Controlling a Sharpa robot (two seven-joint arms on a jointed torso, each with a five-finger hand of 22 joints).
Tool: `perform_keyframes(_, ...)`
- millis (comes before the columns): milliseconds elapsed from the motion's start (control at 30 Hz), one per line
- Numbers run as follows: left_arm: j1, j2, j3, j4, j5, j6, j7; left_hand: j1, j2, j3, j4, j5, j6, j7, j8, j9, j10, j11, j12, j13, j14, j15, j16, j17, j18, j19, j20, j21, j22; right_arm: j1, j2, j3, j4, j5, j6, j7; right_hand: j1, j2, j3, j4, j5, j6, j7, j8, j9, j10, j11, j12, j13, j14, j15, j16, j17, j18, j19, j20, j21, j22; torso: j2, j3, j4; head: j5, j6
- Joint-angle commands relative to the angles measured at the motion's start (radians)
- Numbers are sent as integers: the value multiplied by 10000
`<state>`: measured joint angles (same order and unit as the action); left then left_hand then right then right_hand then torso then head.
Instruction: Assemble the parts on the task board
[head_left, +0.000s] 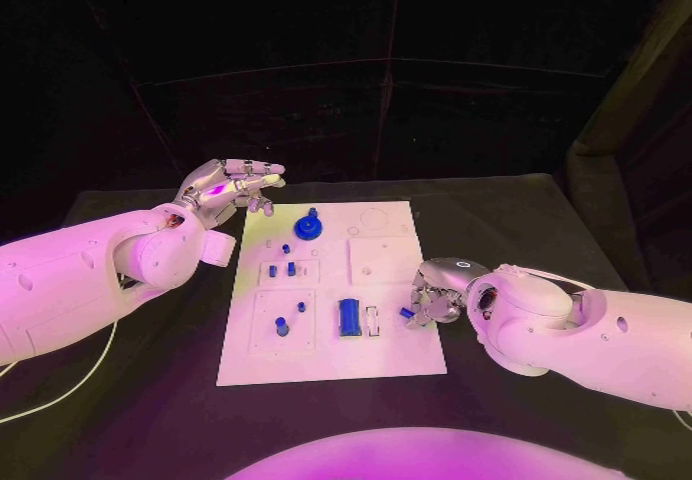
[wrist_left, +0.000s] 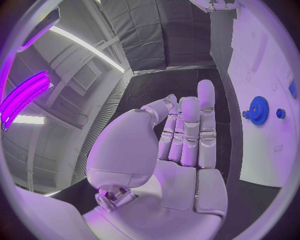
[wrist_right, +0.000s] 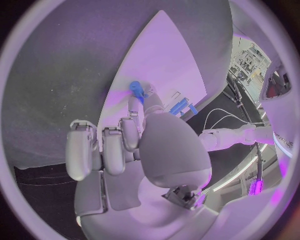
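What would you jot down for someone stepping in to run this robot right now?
Left hand: raised past the far left corner of the task board, fingers apart, holding nothing.
Right hand: at the board's right edge, pinching a small blue part at its fingertips.
On the board: blue gear at the far end, small blue pegs in the middle, a blue cylinder and another small blue piece nearer the robot.
Done: one part picked up.
Left: seat the held part; which slot it suits I cannot tell. Several recesses look unfilled.
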<state>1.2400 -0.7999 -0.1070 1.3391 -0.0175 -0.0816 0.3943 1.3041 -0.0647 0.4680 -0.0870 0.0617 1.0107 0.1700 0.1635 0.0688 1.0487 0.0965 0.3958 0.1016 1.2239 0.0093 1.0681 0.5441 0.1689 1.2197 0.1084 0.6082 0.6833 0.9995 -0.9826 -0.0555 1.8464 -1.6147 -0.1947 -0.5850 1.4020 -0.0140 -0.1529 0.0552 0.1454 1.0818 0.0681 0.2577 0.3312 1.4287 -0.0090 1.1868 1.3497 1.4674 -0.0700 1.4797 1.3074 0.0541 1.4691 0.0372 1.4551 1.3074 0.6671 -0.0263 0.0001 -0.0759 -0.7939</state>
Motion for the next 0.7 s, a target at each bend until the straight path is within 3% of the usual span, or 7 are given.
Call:
perform_keyframes(33, 12, -6, 9, 32, 8, 122, 25, 33, 12, -3, -44, 27, -76, 31, 60, -8, -74, -1, 47, -3, -55, 19, 31, -23, 132, -54, 8, -46, -9, -95, 17, -87, -102, -472, 499, -422, 388, 535, 0, 23, -66, -148, 106, -282, -210, -69, 49, -80, -506, 667, -30, -49, 823, -61, 81, -30, -71, 383, 0, 6, -23, 10, 28)
perform_keyframes(133, 12, -5, 9, 43, 8, 127, 20, 27, 7, -8, -44, 26, -85, 36, 58, -10, -82, 2, 49, -5, -53, 21, 37, -18, 132, -54, 8, -47, -10, -97, 26, -87, -61, -365, 328, -448, 157, 555, 54, 128, 131, -243, 155, -426, -303, -81, 96, -127, -533, 664, 12, -62, 807, -60, 75, 9, -81, 371, -1, 11, -25, 12, 47)
perform_keyframes(200, 12, -6, 9, 49, 8, 128, 17, 20, 3, -14, -43, 26, -98, 41, 54, -12, -93, 6, 51, -7, -57, 24, 36, -26, 132, -54, 10, -48, -11, -98, -10, -87, 29, 224, -13, -489, -108, 614, 180, 310, 781, -258, 172, -555, -409, -80, 113, -136, -532, 664, 33, -72, 798, -54, 72, 33, -90, 360, 2, 13, -21, 26, 56)
perform_keyframes(367, 11, -10, 8, 46, 8, 121, 10, 20, 3, -14, -43, 26, -98, 41, 54, -12, -93, 6, 51, -7, -57, 24, 36, -26, 132, -54, 10, -48, -11, -96, -109, -84, 236, 1368, -740, -462, -109, 659, 503, 332, 1431, -243, 185, -712, -564, -90, 116, -132, -515, 666, 30, -79, 794, -57, 91, 27, -72, 394, 0, -2, -18, 0, 70)
perform_keyframes(567, 11, 17, 8, 45, 8, 126, 6, 20, 3, -14, -43, 26, -98, 41, 54, -12, -93, 6, 51, -7, -57, 24, 36, -26, 132, -54, 10, -48, -11, -92, -234, -82, 454, 2189, -1710, -260, -116, 541, 980, 306, 2284, -137, 184, -848, -739, -109, 111, -158, -517, 676, 25, -65, 832, -64, 110, 20, -56, 429, 13, -6, 4, 55, 66)
perform_keyframes(700, 10, 30, 8, 46, 8, 130, 5, 20, 3, -14, -43, 26, -98, 41, 54, -12, -93, 6, 51, -7, -57, 24, 36, -26, 132, -54, 10, -48, -11, -90, -280, -80, 570, 2626, -2162, -46, -209, 437, 1230, 350, 2549, -76, 179, -899, -814, -87, 101, -125, -491, 682, 23, -53, 858, -68, 122, 19, -43, 453, 14, -8, -10, 53, 60)
